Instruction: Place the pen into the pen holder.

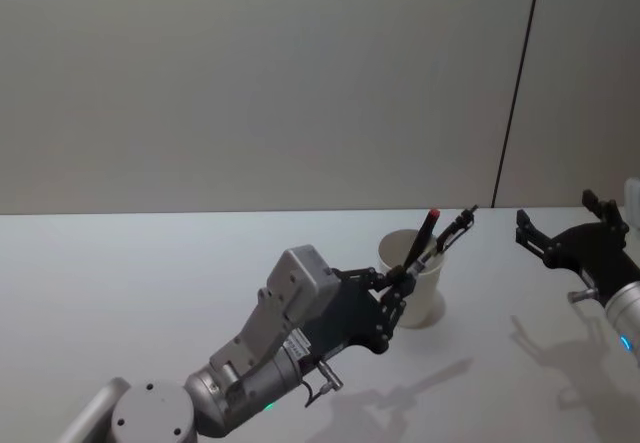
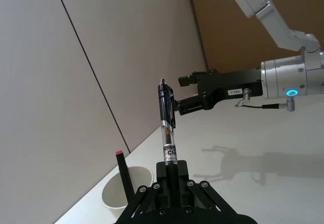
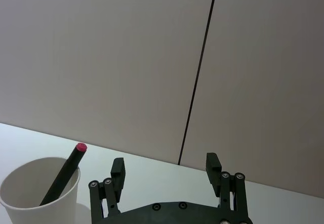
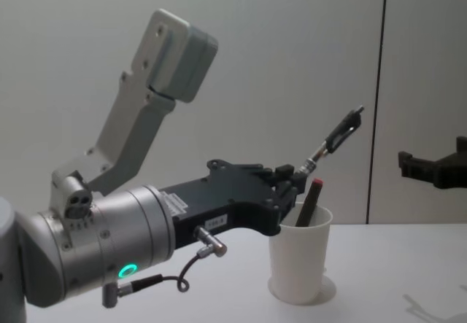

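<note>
The pen (image 1: 455, 231) is black with a clear barrel, and my left gripper (image 1: 400, 285) is shut on its lower end. It slants up and to the right, clip end highest, above the rim of the pen holder (image 1: 425, 298), a white paper cup. In the left wrist view the pen (image 2: 167, 128) rises from the left gripper (image 2: 172, 171), with the pen holder (image 2: 126, 193) below and to one side. From the chest, the left gripper (image 4: 292, 177) hangs just left of the cup's (image 4: 299, 261) rim. My right gripper (image 1: 558, 218) hovers open, to the right of the cup.
A second black pen with a red tip (image 1: 425, 233) stands leaning inside the cup. The white table (image 1: 120, 293) stretches bare to the left and in front. A grey wall with a dark vertical seam (image 1: 515, 93) stands behind.
</note>
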